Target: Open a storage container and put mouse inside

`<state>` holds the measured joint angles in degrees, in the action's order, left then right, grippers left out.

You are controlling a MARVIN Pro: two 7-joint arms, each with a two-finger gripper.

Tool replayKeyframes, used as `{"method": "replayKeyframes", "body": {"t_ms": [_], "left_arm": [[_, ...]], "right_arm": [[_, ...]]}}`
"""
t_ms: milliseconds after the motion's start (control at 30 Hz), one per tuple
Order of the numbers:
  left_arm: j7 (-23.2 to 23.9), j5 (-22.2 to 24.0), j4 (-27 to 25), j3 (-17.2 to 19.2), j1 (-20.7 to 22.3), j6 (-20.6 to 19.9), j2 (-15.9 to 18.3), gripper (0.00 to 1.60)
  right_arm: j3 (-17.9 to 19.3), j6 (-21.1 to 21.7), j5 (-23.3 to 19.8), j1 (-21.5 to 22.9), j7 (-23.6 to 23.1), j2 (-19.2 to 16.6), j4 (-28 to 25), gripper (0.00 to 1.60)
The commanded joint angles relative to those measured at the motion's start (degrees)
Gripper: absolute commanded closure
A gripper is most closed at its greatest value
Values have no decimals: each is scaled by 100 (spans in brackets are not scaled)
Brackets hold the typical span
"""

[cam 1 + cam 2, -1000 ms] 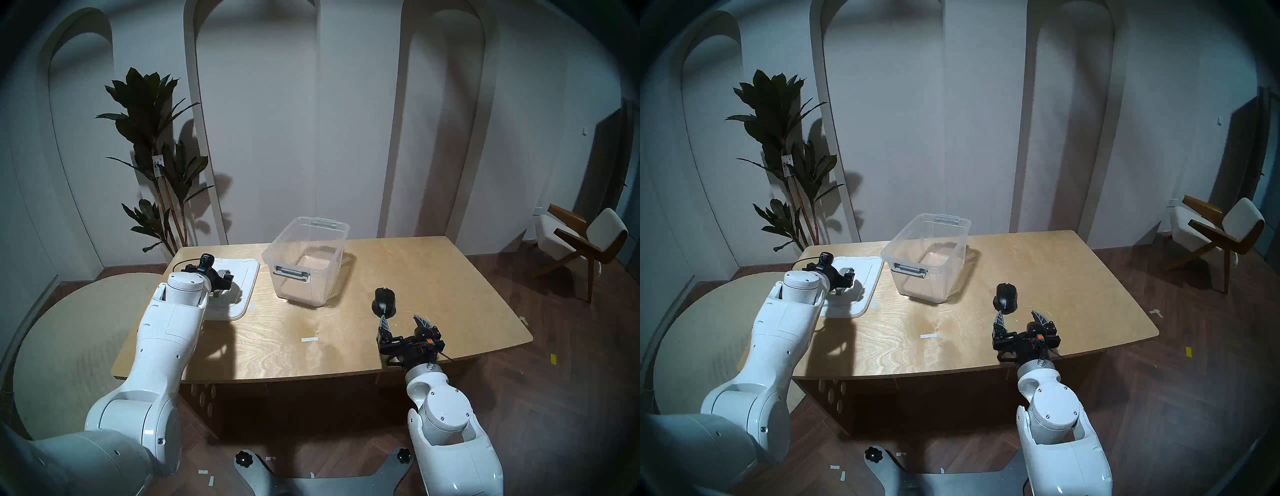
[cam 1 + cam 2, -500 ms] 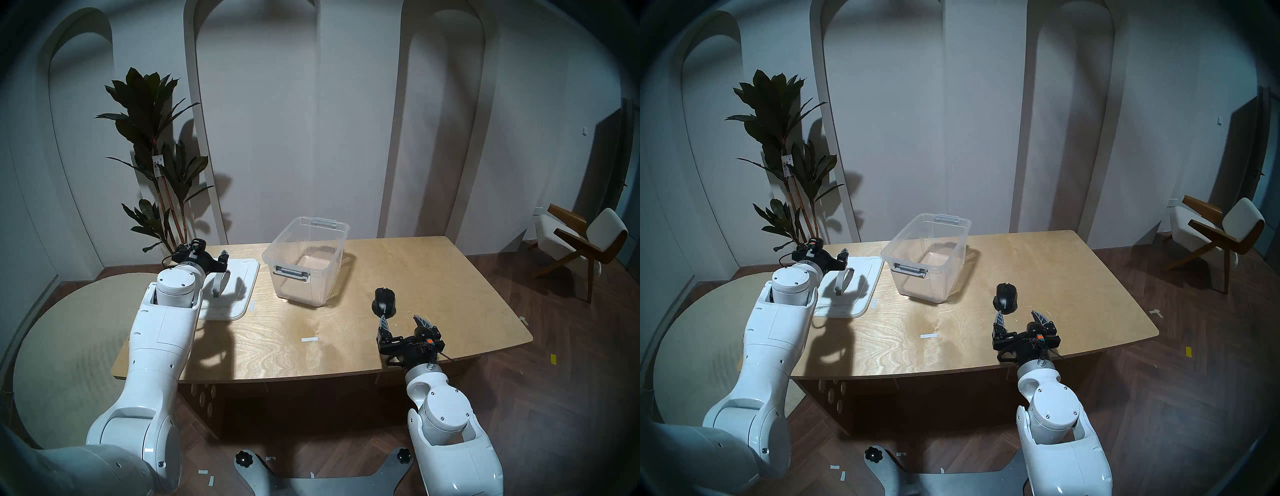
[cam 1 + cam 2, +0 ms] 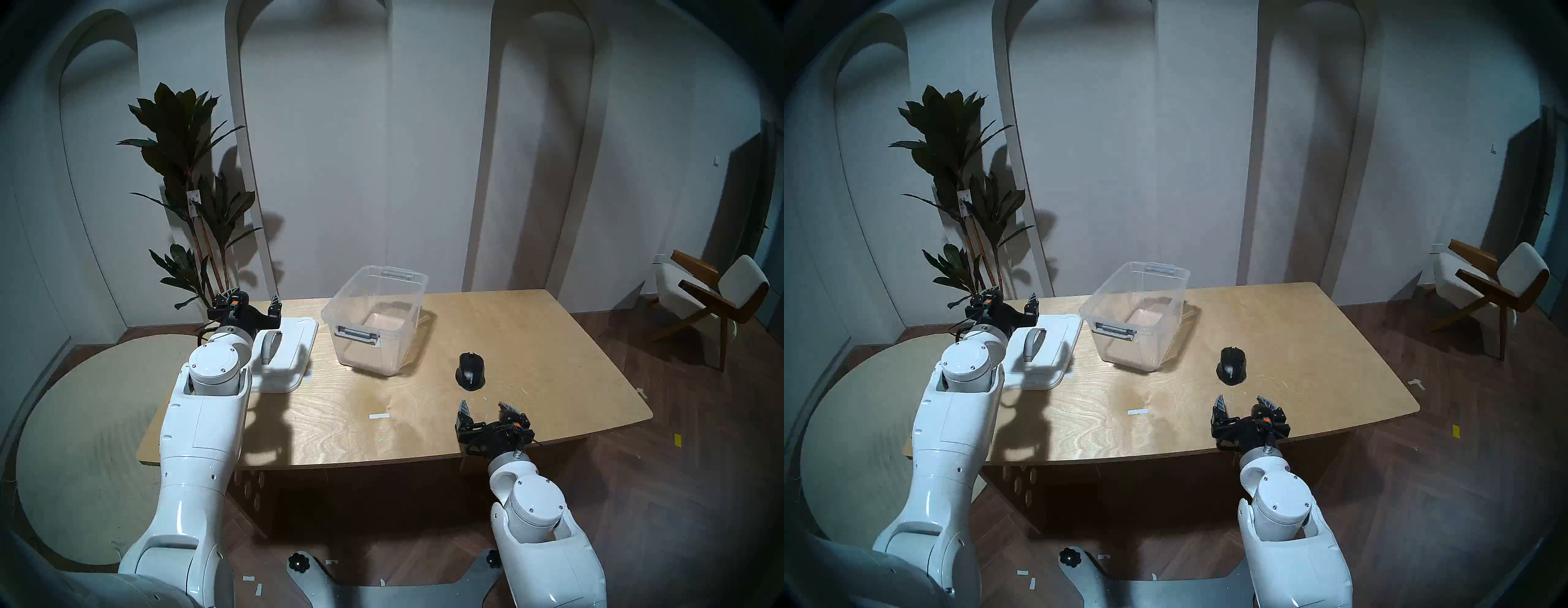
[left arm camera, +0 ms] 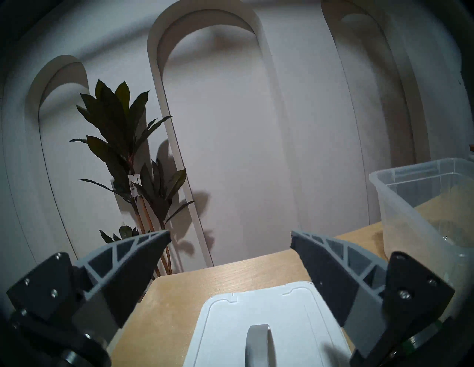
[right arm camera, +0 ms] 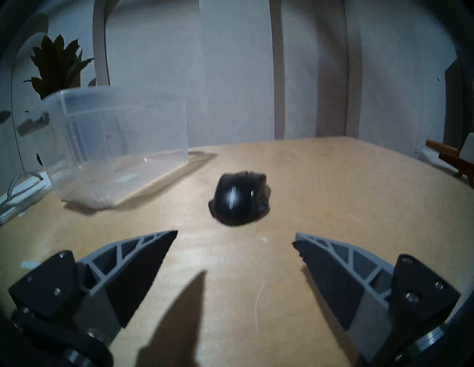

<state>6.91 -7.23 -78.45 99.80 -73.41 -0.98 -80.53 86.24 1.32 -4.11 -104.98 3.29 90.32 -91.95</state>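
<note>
the open storage container (image 3: 377,327) stands near the table's (image 3: 551,339) far edge; the mouse (image 3: 470,370) lies apart from the empty, spread right gripper (image 3: 485,408); the left gripper (image 3: 253,300) is likewise released.

Both head cameras look down from above the table's (image 3: 424,441) near edge toward its far edge, almost the same picture. The left wrist camera sits high over the table's left side, facing the wall. The right wrist camera hovers low by the near right edge, facing inward. All four catch the storage container (image 3: 379,327).
</note>
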Motion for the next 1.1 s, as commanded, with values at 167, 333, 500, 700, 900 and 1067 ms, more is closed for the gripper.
{"method": "replayKeyframes", "body": {"t_ms": [167, 333, 500, 700, 900, 1067], "left_arm": [[38, 207, -1004, 66, -503, 22, -174, 0], [51, 243, -1328, 92, -698, -159, -205, 0], [65, 261, -1438, 103, -754, -284, -214, 0], [85, 275, -1517, 113, -790, -398, -220, 0], [96, 273, -1597, 116, -820, -512, -223, 0], [97, 256, -1649, 117, -836, -592, -228, 0]], "right_arm": [[-268, 42, 278, 892, 682, 51, 423, 0], [-558, 95, 204, 987, 913, 3, 535, 0], [-826, -112, 249, 754, 1153, -96, 86, 0], [-1116, -369, 42, 491, 1371, -222, -420, 0], [-1372, -402, -145, 333, 1862, -358, -779, 0], [-1472, 239, -495, 429, 2458, -381, -981, 0]]}}
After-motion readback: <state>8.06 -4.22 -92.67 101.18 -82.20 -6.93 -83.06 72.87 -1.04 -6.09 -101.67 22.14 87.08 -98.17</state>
